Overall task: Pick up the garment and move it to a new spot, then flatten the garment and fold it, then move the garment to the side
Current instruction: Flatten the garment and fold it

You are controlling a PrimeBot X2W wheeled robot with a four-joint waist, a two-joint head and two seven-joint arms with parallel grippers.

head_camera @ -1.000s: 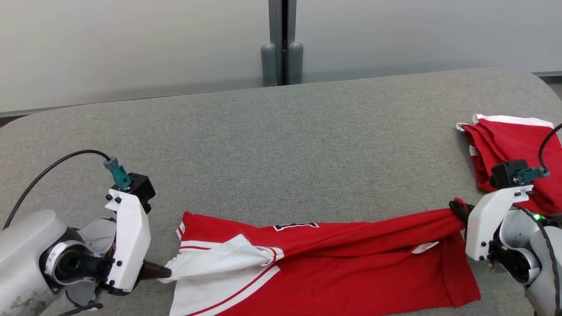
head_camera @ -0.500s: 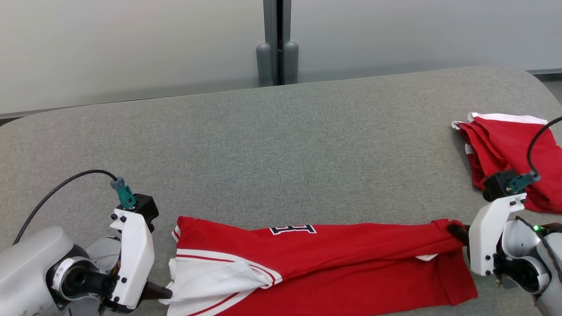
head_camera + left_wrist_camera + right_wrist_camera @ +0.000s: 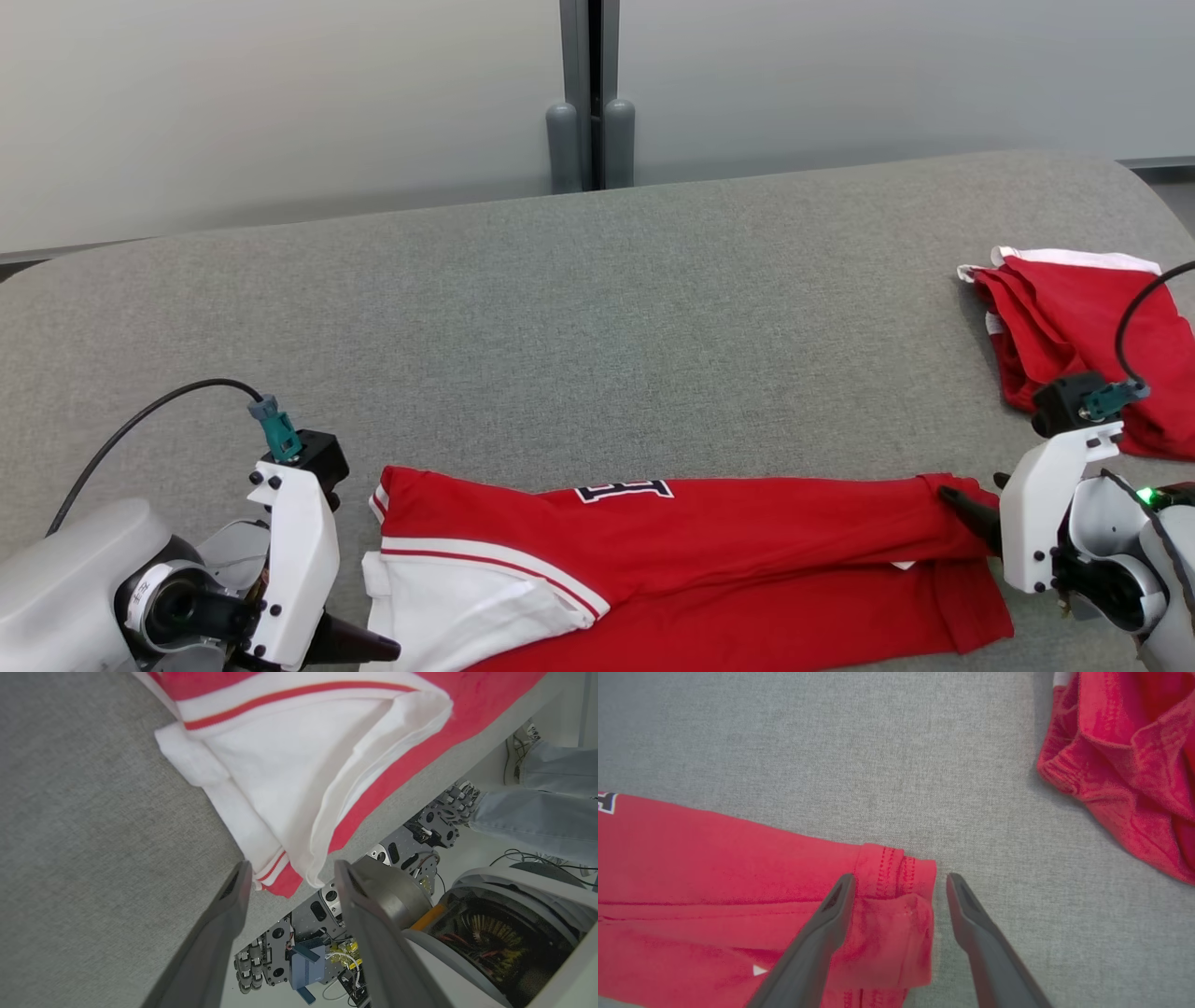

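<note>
Garment (image 3: pixel 709 551) lies folded lengthwise on grey pad (image 3: pixel 597 327), near edge. Fold looks laid. Best to back both arms off straight and level so the ends don't drag, then press creases flat. Left gripper (image 3: pixel 293 868): jaws apart, white sleeve corner just ahead between the tips, unpinched, arm low. Right gripper (image 3: pixel 900 877): jaws apart, straddling red hem end, nothing clamped, arm low, fingers pointing inward.

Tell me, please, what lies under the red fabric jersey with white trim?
The red jersey lies on the grey woven tabletop, which shows around it. Its upper fold overlaps a lower red layer; whatever lies between or beneath is covered.
</note>
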